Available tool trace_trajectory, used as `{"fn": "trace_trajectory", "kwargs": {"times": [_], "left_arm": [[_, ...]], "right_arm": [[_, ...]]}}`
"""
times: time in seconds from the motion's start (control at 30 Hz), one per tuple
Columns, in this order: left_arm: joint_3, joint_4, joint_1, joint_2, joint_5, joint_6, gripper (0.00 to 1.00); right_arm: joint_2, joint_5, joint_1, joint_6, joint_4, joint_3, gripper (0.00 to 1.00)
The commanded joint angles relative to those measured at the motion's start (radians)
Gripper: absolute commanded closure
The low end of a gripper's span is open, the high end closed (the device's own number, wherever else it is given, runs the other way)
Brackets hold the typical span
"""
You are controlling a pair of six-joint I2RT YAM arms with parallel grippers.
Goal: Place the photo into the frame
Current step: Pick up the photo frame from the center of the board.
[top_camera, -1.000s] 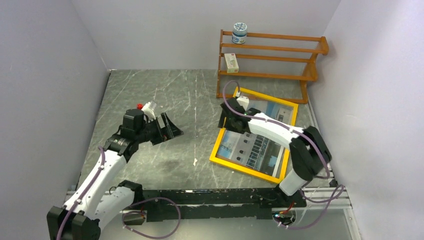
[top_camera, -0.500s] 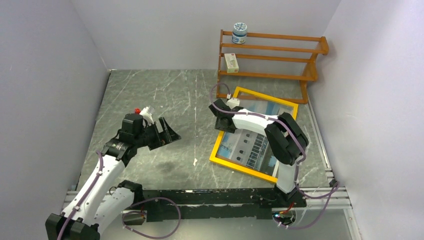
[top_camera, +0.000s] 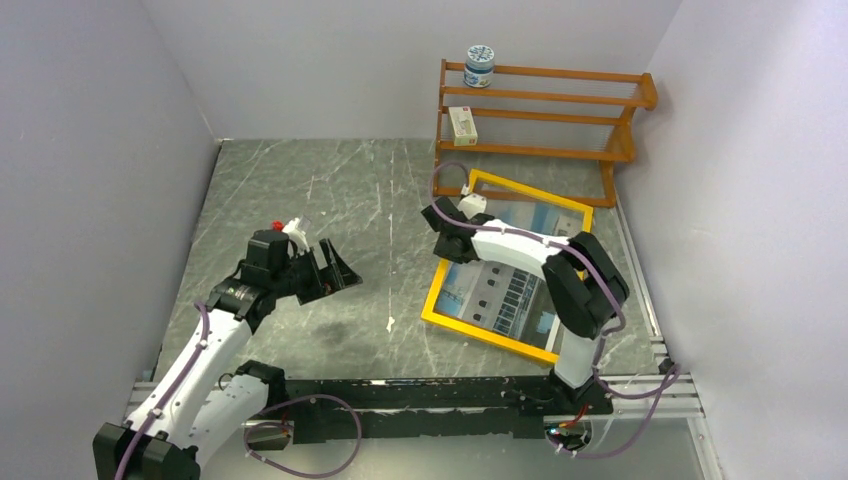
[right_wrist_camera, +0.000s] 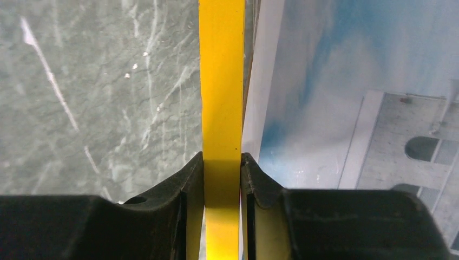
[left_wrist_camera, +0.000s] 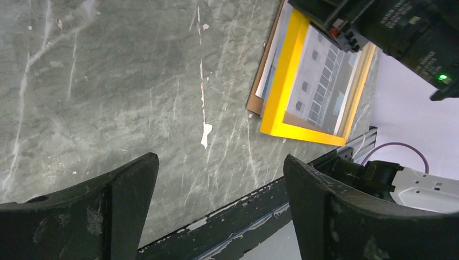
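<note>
Left gripper (left_wrist_camera: 219, 162) is being held over the grey table (top_camera: 350, 190), fingers spread wide, nothing between them. Further out, the frame (top_camera: 530, 191) is being pinched on its left rail by the right gripper (right_wrist_camera: 222, 162), yellow side up. The photo (top_camera: 502, 295) is being shown through its opening, just before the shelf rack (top_camera: 540, 100).

Two robot arms are here: the left arm (top_camera: 205, 345) and the right arm (top_camera: 530, 250). Each arm has one gripper, so that makes two: the left gripper (left_wrist_camera: 219, 168) and the right gripper (right_wrist_camera: 222, 162). On the right there is one yellow frame (left_wrist_camera: 281, 81), one photo (top_camera: 500, 290) and one brown board (left_wrist_camera: 253, 103). Far right there is one wooden rack (top_camera: 545, 97), one jar (top_camera: 480, 66) and one small box (top_camera: 461, 125).
</note>
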Motion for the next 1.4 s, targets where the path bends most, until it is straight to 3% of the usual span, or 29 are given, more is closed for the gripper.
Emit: {"fn": "trace_trajectory", "kwargs": {"times": [0.0, 0.6, 1.03, 1.37], "left_arm": [[0.036, 0.007, -0.003, -0.001, 0.031, 0.030, 0.09], [0.002, 0.279, -0.004, -0.019, 0.360, -0.081, 0.06], [0.015, 0.266, -0.004, 0.026, 0.321, -0.081, 0.06], [0.064, 0.240, -0.004, 0.052, 0.309, -0.049, 0.06]], "right_arm": [[-0.145, 0.011, 0.003, 0.043, 0.047, -0.028, 0.96], [-0.519, -0.105, 0.001, 0.049, -0.006, -0.172, 0.96], [-0.759, 0.269, 0.001, -0.010, -0.255, -0.136, 0.99], [-0.885, 0.341, -0.002, -0.044, -0.285, -0.092, 1.00]]}}
